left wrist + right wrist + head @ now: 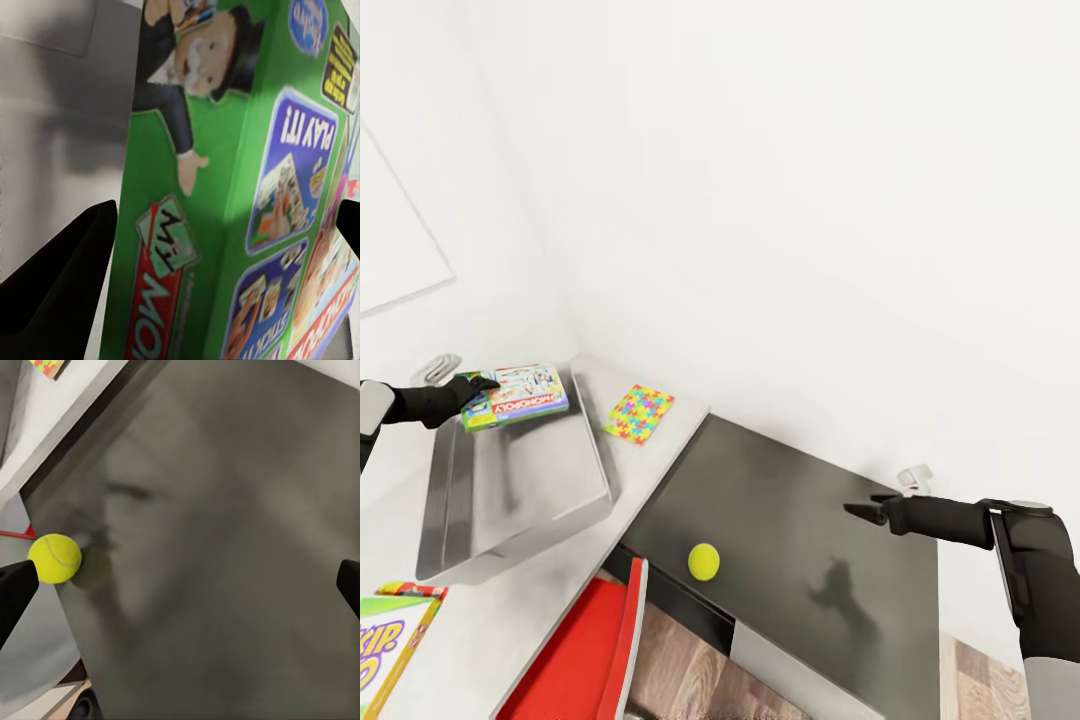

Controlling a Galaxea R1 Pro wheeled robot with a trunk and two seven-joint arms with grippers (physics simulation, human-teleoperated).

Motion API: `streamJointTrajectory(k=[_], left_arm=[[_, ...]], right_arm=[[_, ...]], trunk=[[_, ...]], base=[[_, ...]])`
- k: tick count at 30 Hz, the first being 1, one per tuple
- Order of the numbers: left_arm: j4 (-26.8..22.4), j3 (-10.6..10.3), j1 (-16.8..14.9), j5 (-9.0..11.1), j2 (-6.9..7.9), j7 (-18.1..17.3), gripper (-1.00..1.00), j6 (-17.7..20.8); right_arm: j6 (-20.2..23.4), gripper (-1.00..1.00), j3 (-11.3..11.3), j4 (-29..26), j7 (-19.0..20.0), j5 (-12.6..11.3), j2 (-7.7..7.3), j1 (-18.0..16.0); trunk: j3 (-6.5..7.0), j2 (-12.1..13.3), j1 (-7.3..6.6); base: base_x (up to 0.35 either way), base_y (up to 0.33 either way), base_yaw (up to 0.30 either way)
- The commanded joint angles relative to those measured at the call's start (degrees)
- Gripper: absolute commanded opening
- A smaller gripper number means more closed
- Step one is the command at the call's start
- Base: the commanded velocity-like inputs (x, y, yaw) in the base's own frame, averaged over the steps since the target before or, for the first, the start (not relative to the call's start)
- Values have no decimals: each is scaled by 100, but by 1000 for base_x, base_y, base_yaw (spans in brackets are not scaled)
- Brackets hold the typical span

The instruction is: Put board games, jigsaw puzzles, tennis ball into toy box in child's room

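Left claw grips Monopoly box — over toy box.

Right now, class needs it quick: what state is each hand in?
Left hand: closed on the Monopoly box, over the toy box.
Right hand: open, empty.

Glossy printed cardboard board game, brushed metallic toy box, fuzzy tennis ball.
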Motion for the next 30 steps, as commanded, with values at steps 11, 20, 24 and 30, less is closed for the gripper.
streamJointTrajectory(k=[11, 20, 24, 30], left_arm=[[1, 38, -44, -34, -3, -29, -100, 38], [1, 38, -55, -38, 4, -29, -100, 32], [1, 38, -57, -40, 5, -29, -100, 28], [1, 38, -57, -42, 6, -29, -100, 26]], right_arm=[[38, 100, -1, -6, 56, 55, 16, -7], [36, 100, 4, -6, 56, 55, 25, -7], [36, 100, 4, -6, 56, 55, 27, -4], [36, 100, 5, -6, 56, 55, 24, -6]], trunk=[[-113, -12, 3], [-197, -12, 3], [-234, -12, 3], [-290, -12, 3]], base=[[0, 0, 0], [0, 0, 0], [0, 0, 0], [0, 0, 0]])
